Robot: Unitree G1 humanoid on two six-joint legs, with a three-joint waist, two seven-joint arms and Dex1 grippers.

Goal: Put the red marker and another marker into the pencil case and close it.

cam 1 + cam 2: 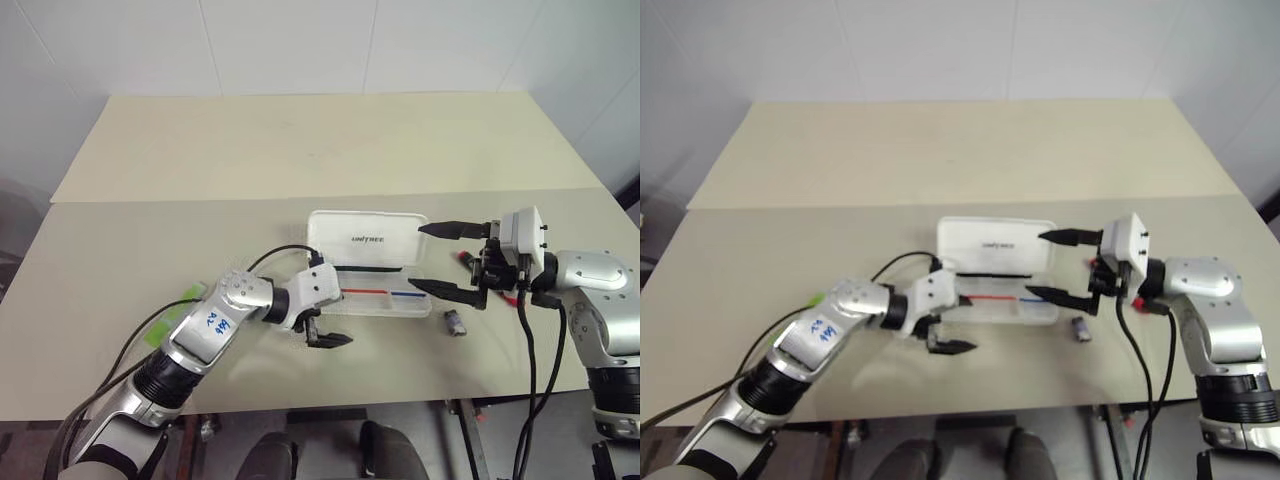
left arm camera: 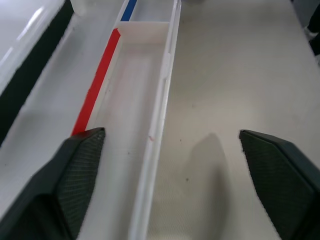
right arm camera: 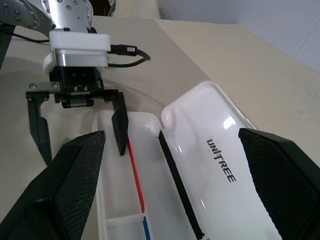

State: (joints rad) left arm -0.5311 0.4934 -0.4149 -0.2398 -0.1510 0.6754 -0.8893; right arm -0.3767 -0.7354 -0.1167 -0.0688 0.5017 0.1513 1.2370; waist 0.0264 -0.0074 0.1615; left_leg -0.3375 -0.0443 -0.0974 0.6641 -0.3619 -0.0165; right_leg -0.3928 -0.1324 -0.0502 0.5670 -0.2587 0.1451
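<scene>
1. Lower left of the head view: the green highlighter (image 1: 172, 317) lies on the tabletop (image 1: 300, 160), partly hidden behind the left arm.
2. Lower centre: the left gripper (image 1: 322, 333) hangs at the pencil case's near left end, jaws spread, holding nothing.
3. Centre: the pencil case (image 1: 367, 238) lies open, lid back.
4. Right of centre: a small grey object (image 1: 455, 323) lies just beside the case.
5. Right: the right gripper (image 1: 438, 258) has jaws spread wide and empty; the red marker (image 1: 466, 257) lies behind it.

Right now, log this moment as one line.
case open | left gripper open at its left end | right gripper open at its right end | red marker, highlighter on table, outside case
</scene>
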